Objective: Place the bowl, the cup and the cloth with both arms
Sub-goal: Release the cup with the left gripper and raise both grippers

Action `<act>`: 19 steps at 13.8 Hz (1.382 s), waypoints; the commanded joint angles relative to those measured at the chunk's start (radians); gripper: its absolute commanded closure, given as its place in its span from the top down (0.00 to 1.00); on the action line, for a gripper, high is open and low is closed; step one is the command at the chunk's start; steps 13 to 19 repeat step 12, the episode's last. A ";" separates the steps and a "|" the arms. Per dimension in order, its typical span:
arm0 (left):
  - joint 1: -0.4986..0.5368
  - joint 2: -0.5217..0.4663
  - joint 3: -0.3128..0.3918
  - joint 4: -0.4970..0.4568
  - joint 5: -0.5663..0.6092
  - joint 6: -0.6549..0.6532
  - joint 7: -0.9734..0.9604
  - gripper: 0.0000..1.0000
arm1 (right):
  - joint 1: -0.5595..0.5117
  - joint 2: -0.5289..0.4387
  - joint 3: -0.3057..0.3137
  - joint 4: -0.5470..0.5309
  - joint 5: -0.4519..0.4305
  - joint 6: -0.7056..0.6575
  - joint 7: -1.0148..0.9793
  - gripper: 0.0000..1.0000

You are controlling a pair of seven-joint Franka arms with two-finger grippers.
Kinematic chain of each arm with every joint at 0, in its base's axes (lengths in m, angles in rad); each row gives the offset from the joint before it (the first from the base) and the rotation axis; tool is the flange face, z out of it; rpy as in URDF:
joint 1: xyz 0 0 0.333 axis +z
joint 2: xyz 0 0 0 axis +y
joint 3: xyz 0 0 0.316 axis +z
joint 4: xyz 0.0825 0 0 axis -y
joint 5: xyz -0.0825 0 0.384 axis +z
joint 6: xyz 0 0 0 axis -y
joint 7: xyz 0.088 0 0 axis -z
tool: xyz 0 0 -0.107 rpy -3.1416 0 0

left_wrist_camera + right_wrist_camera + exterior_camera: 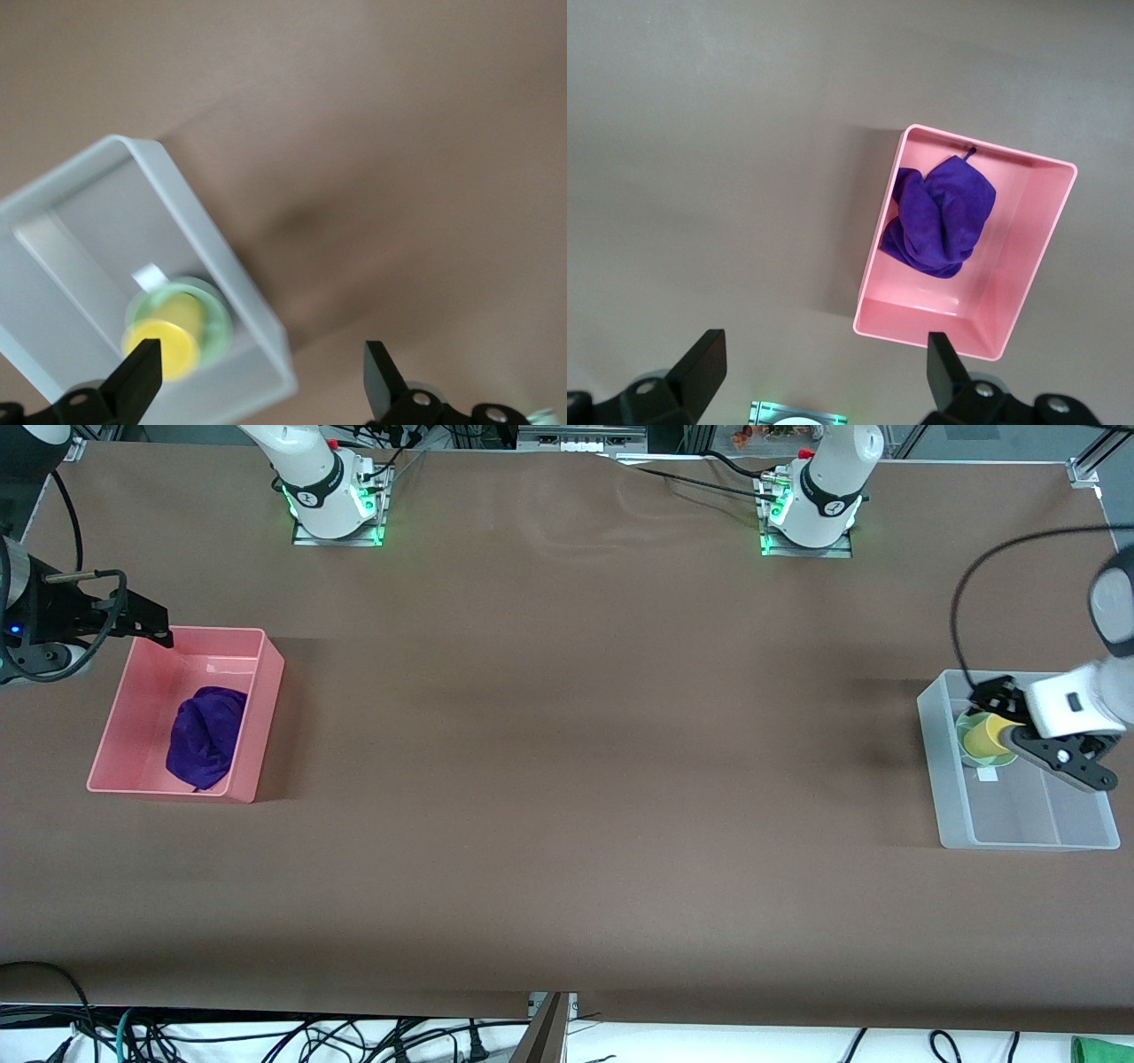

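The purple cloth [205, 737] lies crumpled in a pink bin [270, 717] at the right arm's end of the table. My right gripper [146, 620] is open and empty, up over that bin's corner nearest the arm bases. The right wrist view shows the cloth [939, 217] in the pink bin [966, 329] beyond my open right gripper [824, 365]. The yellow cup [982, 735] stands in the pale green bowl [990, 761], inside a clear bin [1028, 837] at the left arm's end. My left gripper [1019, 731] is open and empty high above them. The left wrist view shows the cup [164, 347], bowl [220, 310], clear bin [221, 248] and my open left gripper [261, 372].
The brown table [567, 779] spans the view between the two bins. The arm bases [337, 514] [806, 522] glow green along the edge farthest from the front camera. Loose cables [266, 1036] lie off the table's front edge.
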 commanded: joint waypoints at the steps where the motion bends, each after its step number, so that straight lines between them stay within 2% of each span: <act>1: -0.092 -0.129 0.006 -0.044 -0.012 -0.090 -0.347 1.00 | -0.009 -0.028 0.008 -0.027 0.002 -0.003 0.017 1.00; 4: -0.069 -0.209 -0.055 -0.024 -0.062 -0.165 -0.447 1.00 | -0.008 0.007 0.008 0.007 -0.006 -0.013 0.008 1.00; 6: -0.040 -0.216 -0.078 0.039 -0.061 -0.222 -0.449 1.00 | -0.008 0.013 0.008 0.013 -0.003 -0.010 0.008 1.00; 9: -0.020 -0.213 -0.079 0.053 -0.061 -0.223 -0.458 1.00 | -0.008 0.013 0.010 0.015 -0.001 -0.004 0.008 1.00; 11: 0.004 -0.208 -0.108 0.053 -0.055 -0.223 -0.470 1.00 | -0.008 0.013 0.010 0.013 -0.006 -0.004 0.011 1.00; 19: 0.004 -0.209 -0.109 0.054 -0.055 -0.225 -0.470 1.00 | -0.008 0.018 0.008 0.015 -0.006 -0.004 0.010 1.00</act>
